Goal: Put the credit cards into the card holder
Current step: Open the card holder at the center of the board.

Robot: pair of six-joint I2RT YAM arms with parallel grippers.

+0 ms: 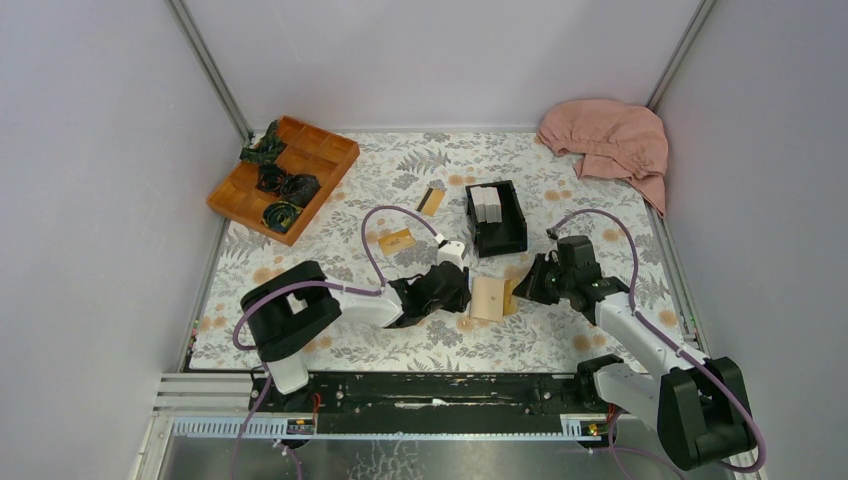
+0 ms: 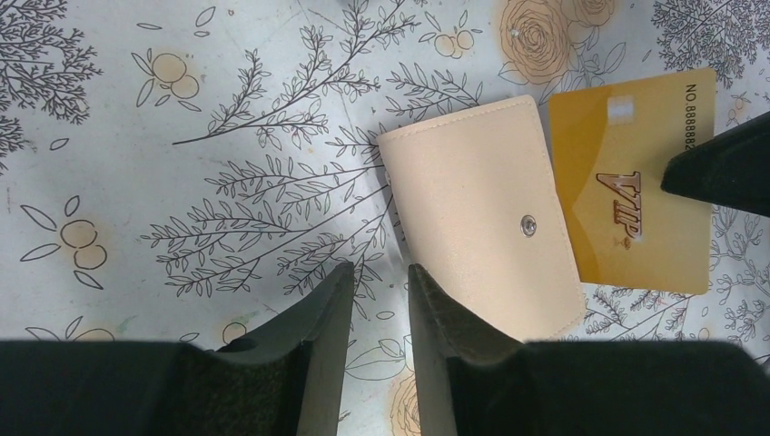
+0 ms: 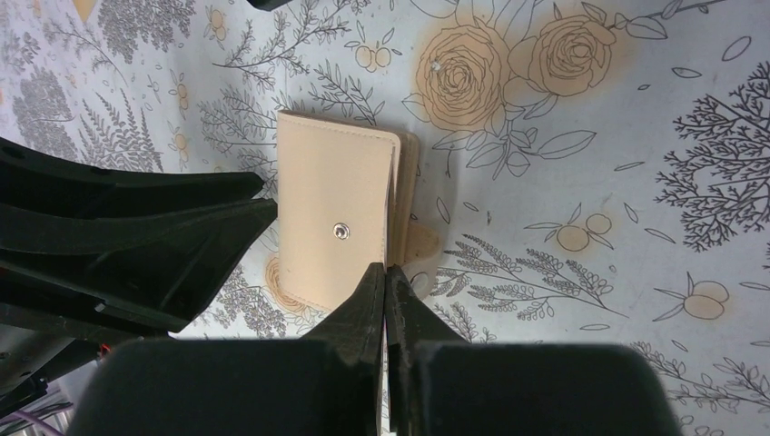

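Wallet: closed, flat on the table, between both grippers.
Left gripper: fingers slightly spread, nothing between them, just left of the wallet.
Right gripper: fingers pressed together, just right of the wallet.
Gold card: held in the right gripper's fingers, at the wallet's right edge.
Two other cards: farther, left of the wallet.
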